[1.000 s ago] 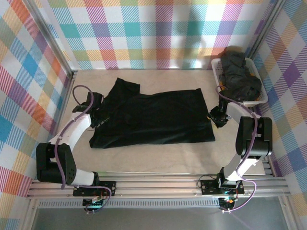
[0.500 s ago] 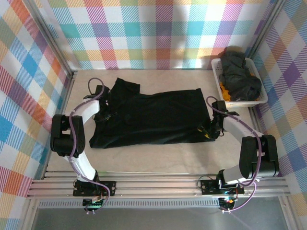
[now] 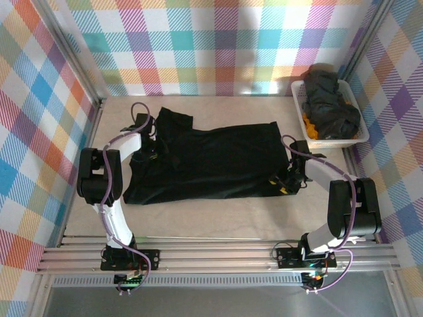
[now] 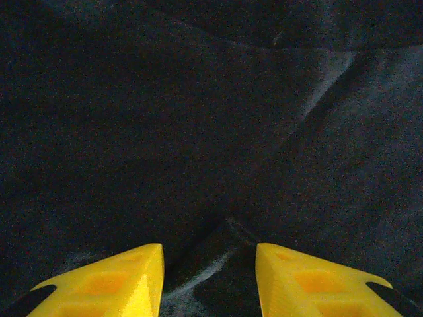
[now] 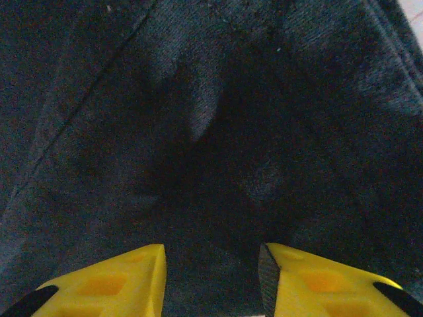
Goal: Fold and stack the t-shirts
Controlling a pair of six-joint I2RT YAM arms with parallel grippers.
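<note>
A black t-shirt (image 3: 211,162) lies spread flat across the middle of the counter (image 3: 218,218), its length running left to right. One sleeve points toward the far wall at the left end, and the hem is at the right.

The left arm (image 3: 122,145) bends in from the left side, and the left jaws sit low over the shirt's left end, just below that sleeve. From the left wrist, the two yellow fingers (image 4: 112,281) stand parted, released, with black cloth (image 4: 198,119) under them. A small raised ridge of cloth sits in the gap between them, not pinched.

The right arm (image 3: 324,168) reaches in from the right, and the right jaws are down at the shirt's near right corner. From the right wrist, the yellow fingers (image 5: 106,284) are likewise apart and released. Creased black cloth (image 5: 218,132) lies beneath and ahead of them, and a sliver of pale counter shows at the top right corner.

A white basket (image 3: 334,142) stands at the far right corner of the counter, well apart from the spread shirt. It holds a dark heap (image 3: 330,102) of cloth, with an orange item (image 3: 308,125) showing at the heap's left edge.
</note>
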